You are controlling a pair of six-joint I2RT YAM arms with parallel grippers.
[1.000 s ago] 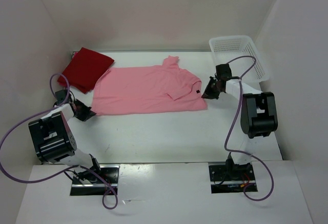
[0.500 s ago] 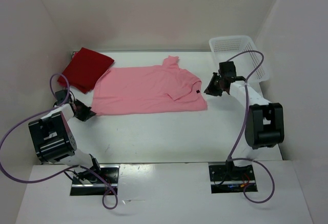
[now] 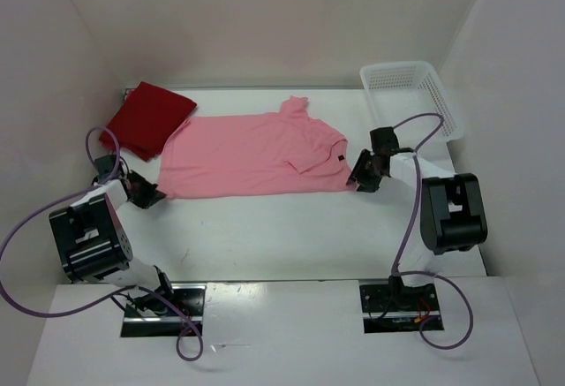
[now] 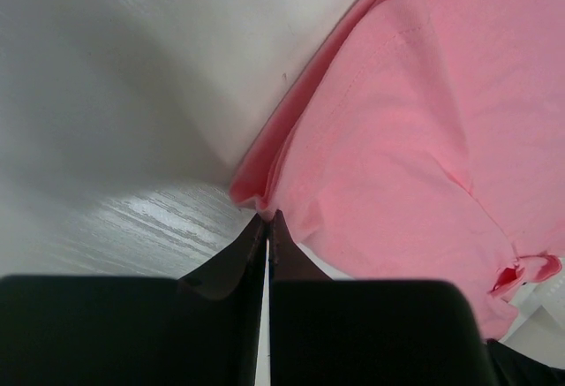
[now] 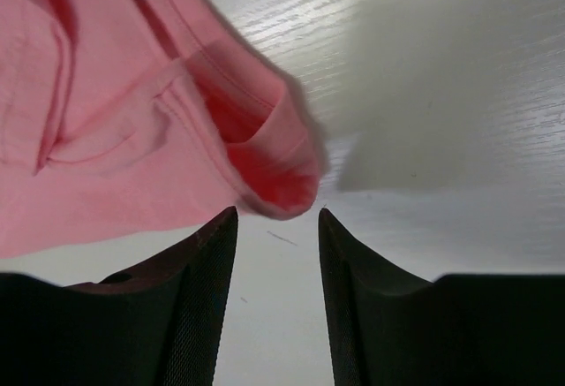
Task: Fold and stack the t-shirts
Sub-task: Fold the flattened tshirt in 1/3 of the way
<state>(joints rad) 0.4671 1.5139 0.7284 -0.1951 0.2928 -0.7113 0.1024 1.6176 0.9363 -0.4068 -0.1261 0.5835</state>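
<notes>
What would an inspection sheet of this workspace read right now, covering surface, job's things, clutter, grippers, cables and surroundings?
Surface: white table, wood-grain texture in the wrist views.
Job's things: light pink t-shirt spread mid-table, right sleeve folded in; dark red t-shirt folded at the far left corner; third shirt not seen.
Clutter: white mesh basket at the far right corner.
Grippers: left gripper shut at the pink shirt's near-left corner, hold on cloth unclear; right gripper open, the shirt's near-right corner just ahead of it.
Cables: purple cables loop off both arms, clear of the shirts.
Surroundings: plain white walls.
</notes>
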